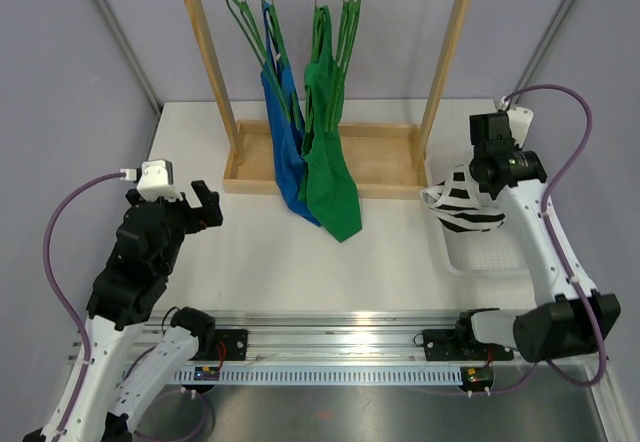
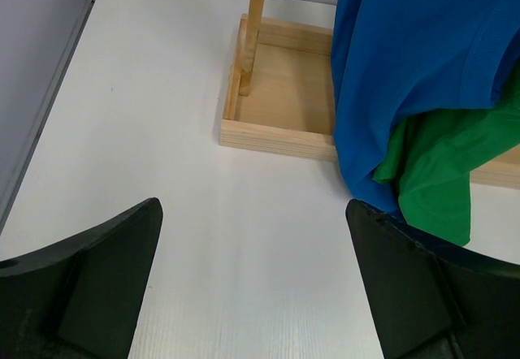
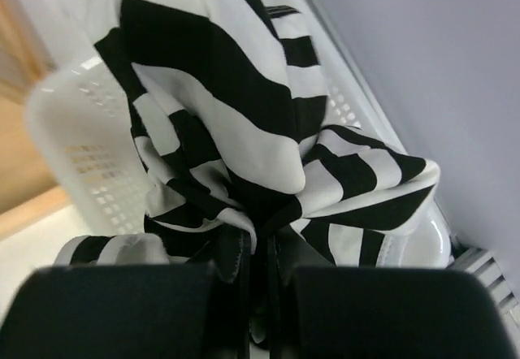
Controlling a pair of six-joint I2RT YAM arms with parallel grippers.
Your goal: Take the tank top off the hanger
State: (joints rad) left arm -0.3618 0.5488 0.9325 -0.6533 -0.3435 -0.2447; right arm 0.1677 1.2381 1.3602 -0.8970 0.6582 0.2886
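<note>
Two arms flank a wooden rack (image 1: pixel 446 57): on the left, the left gripper (image 2: pixel 252 213) hangs with its fingers spread wide and empty over the white table (image 1: pixel 270 252), near the rack's tray base. On the rail between them, a blue tank top (image 1: pixel 285 147) and a green tank top (image 1: pixel 335 187) hang from green hangers (image 1: pixel 322 32), touching each other. On the right, the right gripper (image 3: pixel 258 294) is clenched on a bunched black-and-white striped tank top (image 3: pixel 227 115), off any hanger and dangling over the white basket (image 1: pixel 485 257).

Robot lab: grey enclosure walls (image 1: pixel 60 62), aluminium mounting rail (image 1: pixel 350 340)
</note>
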